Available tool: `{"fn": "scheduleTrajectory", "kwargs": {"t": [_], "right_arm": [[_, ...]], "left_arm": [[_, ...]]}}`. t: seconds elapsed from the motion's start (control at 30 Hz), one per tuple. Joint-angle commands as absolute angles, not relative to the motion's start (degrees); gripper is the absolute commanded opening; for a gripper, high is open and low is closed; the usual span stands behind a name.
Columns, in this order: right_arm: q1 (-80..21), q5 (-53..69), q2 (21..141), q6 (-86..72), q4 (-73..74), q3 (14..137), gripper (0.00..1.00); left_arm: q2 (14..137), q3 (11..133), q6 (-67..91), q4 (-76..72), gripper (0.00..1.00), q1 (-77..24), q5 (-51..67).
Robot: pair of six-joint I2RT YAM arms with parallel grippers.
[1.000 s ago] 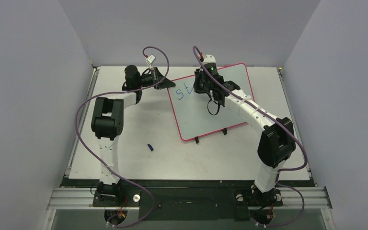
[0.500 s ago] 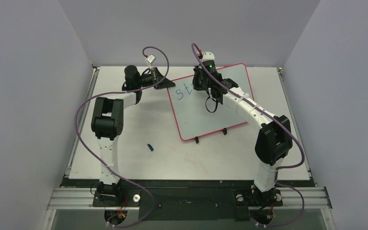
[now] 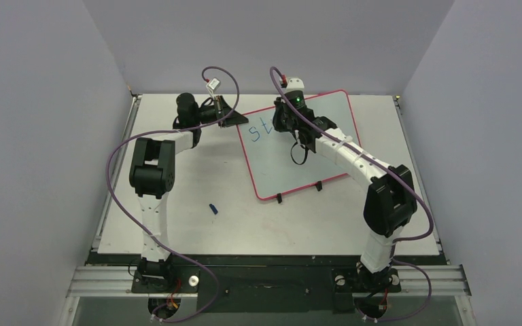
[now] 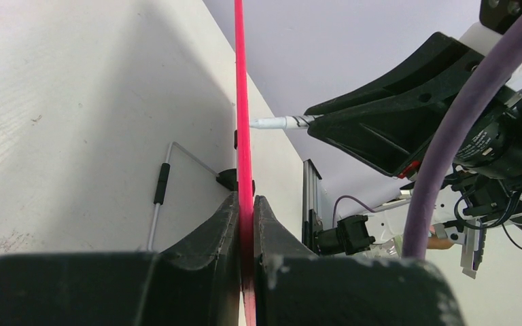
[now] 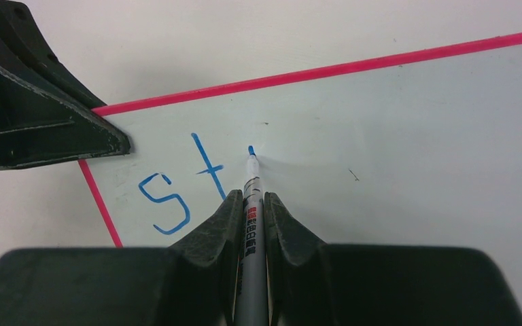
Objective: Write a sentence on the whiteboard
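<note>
We see one whiteboard (image 3: 292,173) propped up at a slant and skewed on the table (image 3: 197,176), at about 1 o'clock from the table's middle. Its pale glossy face is framed by a thin red-pink rim. Two small black clips (image 3: 279,198) sit on its 6 o'clock edge.

The left gripper (image 4: 245,204) is clamped on the board's rim at the 10 o'clock corner, one finger on each side of the red edge. The right gripper (image 5: 251,200) is closed around a single marker (image 5: 251,224), which runs straight out between its fingers. The marker's blue tip is down on the board face.

Of the sentence (image 5: 183,183) we count two blue letters, "s" and "t", near that same 10 o'clock corner. In the right wrist view the marker tip stands just at 3 o'clock of the "t", with a small blue dot under it.

One small blue cap (image 3: 213,208) lies alone on the table at about 8 o'clock from its middle, well apart from the board.

We count two arms, each trailing one purple cable (image 3: 119,176).

The table is matt off-white with faint scuffs. Plain pale grey walls (image 3: 41,136) close it in at 9, 12 and 3 o'clock. A metal rail (image 3: 272,278) carries both arm bases at 6 o'clock.
</note>
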State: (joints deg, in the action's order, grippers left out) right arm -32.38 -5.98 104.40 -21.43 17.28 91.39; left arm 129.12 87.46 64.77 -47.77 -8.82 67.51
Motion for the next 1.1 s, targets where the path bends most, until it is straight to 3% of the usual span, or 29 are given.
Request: {"fn": "scheduleTrajectory", "kwargs": {"t": [0.0, 0.5, 1.07], "right_arm": [[-33.0, -8.4, 102.1, -20.4, 18.1, 87.1, 0.0], [-34.5, -10.2, 98.2, -21.1, 17.9, 81.7, 0.0], [-34.2, -11.7, 102.0, -20.4, 20.5, 90.0, 0.0]], "left_arm": [[125.3, 88.3, 65.9, -54.5, 0.0, -8.6, 70.8], [124.7, 88.1, 66.0, -54.6, 0.0, -8.7, 71.0], [124.4, 87.7, 65.9, -54.7, 0.0, -8.7, 71.2]]}}
